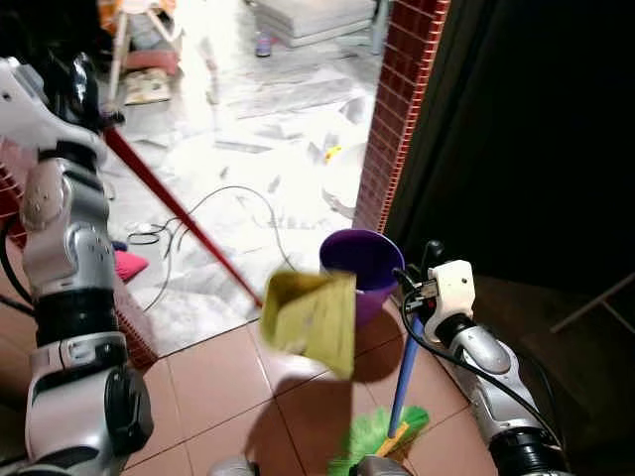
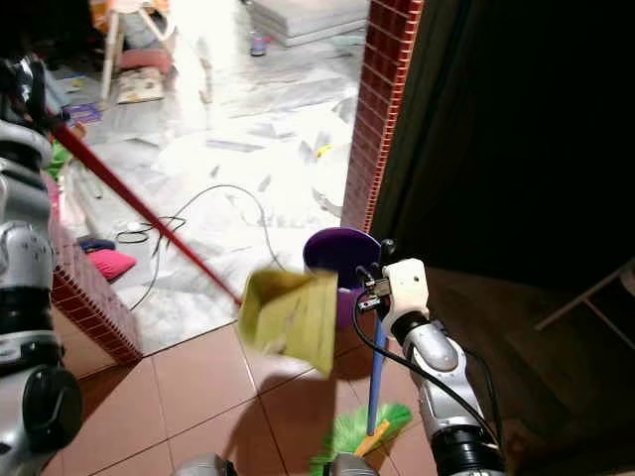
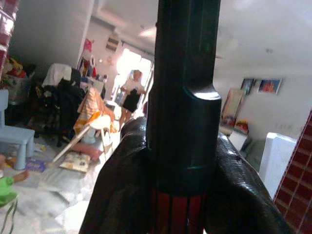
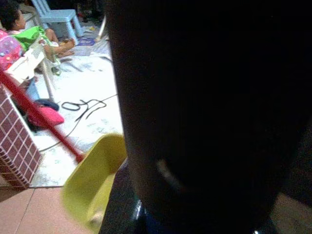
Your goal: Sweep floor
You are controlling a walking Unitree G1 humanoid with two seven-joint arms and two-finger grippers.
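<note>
Left eye view records the left gripper (image 1: 87, 94) raised high, clamped on the long red handle (image 1: 184, 216) of a yellow plastic dustpan (image 1: 313, 319); the handle's long axis slopes down and to the right from that gripper to the pan, which hangs tilted above the terracotta floor tiles (image 1: 213, 382). The right gripper (image 1: 419, 283) holds the blue broom pole (image 1: 404, 377), upright, green bristles (image 1: 382, 436) directly below it on the tiles. A purple plastic bucket (image 1: 365, 263) stands just beyond the pan, nearer the right gripper. Judgement: the pan must be emptied into the bucket.
</note>
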